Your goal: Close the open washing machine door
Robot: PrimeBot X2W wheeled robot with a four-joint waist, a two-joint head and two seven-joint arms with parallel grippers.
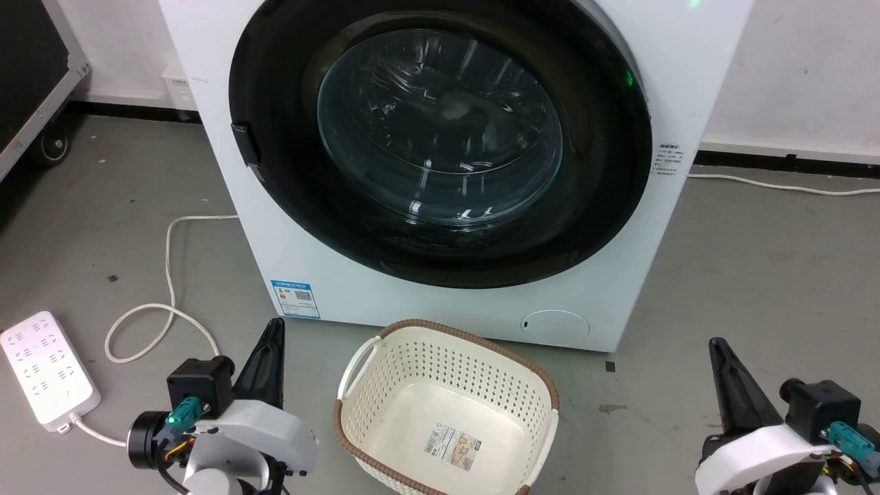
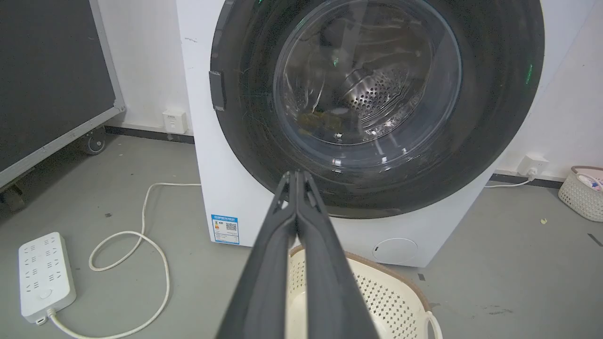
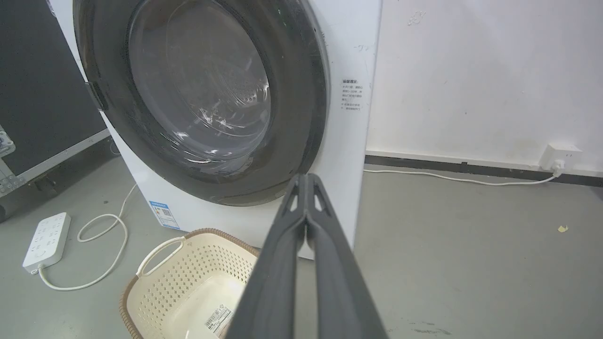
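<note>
Left claw (image 1: 276, 327) sits low at the lower left of the head view, its two long dark fingers pressed together with nothing between them, and over on the lower right the right claw (image 1: 717, 346) matches it, fingers squeezed tight to a single point and empty as well. Both hang high above the grey concrete floor (image 1: 756, 275), well short of the big white box-shaped washing machine (image 1: 447, 313). And the large round washing machine door (image 1: 440, 137), glossy black rim around a bulging clear glass bowl, lies flat against the machine's front, filling the round port. Below it, a blue label sticker (image 1: 295, 298) sits low on the left and a small round cap (image 1: 555, 326) low on the right. A cream perforated laundry basket with a brown woven rim (image 1: 447, 364) stands between the claws, just in front of the machine. Off to the left lies a white power strip (image 1: 45, 368) with its looping white cable (image 1: 168, 275).
</note>
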